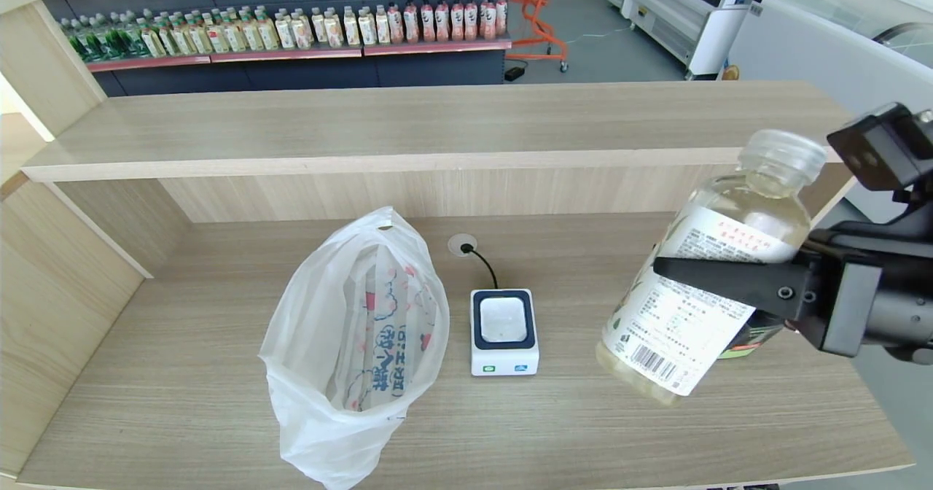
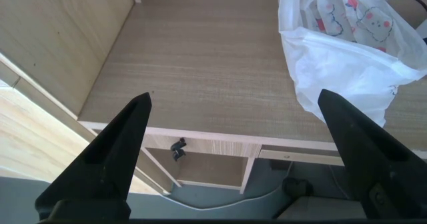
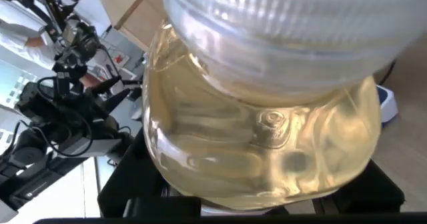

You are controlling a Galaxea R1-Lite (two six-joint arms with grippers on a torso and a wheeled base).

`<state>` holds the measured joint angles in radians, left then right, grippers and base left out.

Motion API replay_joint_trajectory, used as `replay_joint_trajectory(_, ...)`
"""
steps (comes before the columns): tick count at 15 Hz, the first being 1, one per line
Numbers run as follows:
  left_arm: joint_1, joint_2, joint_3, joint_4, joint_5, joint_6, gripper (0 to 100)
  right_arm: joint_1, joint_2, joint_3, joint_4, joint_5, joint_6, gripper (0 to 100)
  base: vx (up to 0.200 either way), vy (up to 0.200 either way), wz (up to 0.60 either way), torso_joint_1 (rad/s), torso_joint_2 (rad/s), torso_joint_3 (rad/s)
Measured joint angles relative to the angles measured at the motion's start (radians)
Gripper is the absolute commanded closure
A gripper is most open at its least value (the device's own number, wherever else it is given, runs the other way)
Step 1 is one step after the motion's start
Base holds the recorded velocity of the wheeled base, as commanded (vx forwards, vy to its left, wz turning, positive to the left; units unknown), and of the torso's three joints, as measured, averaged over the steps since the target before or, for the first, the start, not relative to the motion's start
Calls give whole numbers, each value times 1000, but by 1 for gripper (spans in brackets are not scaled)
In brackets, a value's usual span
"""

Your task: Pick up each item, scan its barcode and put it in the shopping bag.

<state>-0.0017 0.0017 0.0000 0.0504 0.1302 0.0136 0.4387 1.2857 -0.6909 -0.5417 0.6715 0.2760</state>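
the tilted drink bottle (image 1: 700,329), clamped in the right gripper (image 1: 718,286) right of the barcode scanner (image 1: 504,329), could slip on its slick label; its barcode might then twist off-target (left gripper (image 2: 233,97): fingers apart).

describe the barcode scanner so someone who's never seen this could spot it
On the wooden counter, look between the white plastic shopping bag and the bottle held up on the right. The scanner sits there: a small white box with a dark-framed window on top and a black cable running back to a hole in the counter.
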Motion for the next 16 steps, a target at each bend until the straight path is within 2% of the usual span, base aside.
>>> replay_joint_trajectory(6,0,0,0,0,0,0,0,34,-12,-53,3,92,45,100,0,0,0,0,0,0)
replay_joint_trajectory(16,0,0,0,0,0,0,0,96,13,-53,1,95,43,100,0,0,0,0,0,0)
